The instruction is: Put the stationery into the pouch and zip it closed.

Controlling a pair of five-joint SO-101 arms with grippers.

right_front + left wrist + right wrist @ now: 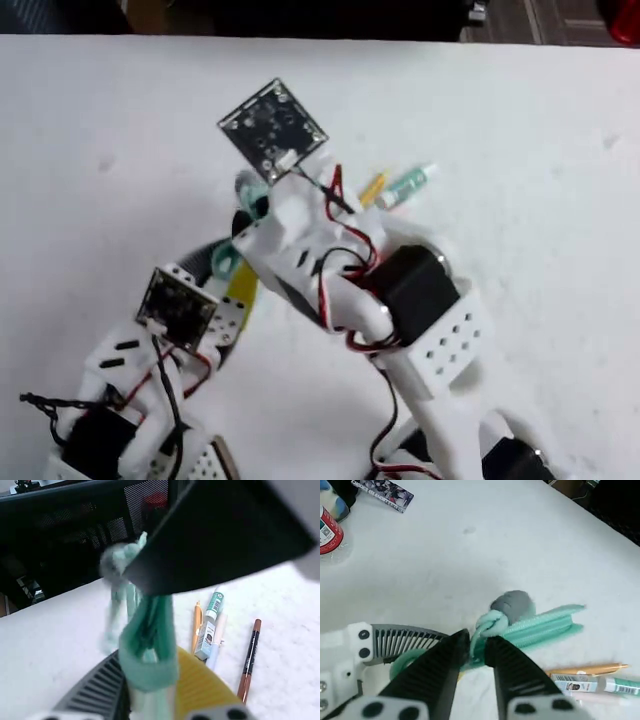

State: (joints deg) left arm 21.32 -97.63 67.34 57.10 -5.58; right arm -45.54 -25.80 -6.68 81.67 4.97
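Observation:
The mint-green pouch (540, 625) is held above the white table, its zip toward me, with a grey pompom (512, 602) on a mint cord. My right gripper (476, 642), black-fingered, is shut on that cord right by the pompom. My left gripper (150, 680), with one grey ribbed and one yellow finger, is shut on the pouch's mint loop (149, 662) at the same end. In the high view the right arm (300, 240) covers most of the pouch. An orange pen (196, 625), a mint tube (215, 605), a white tube (206, 640) and a brown pencil (250, 652) lie on the table beside the pouch.
A red can (327, 530) and a printed card (382, 490) stand far off on the table. The table's far edge (320, 38) runs along the back, with dark furniture behind it. Bare white table (540, 180) stretches on the stationery's far side.

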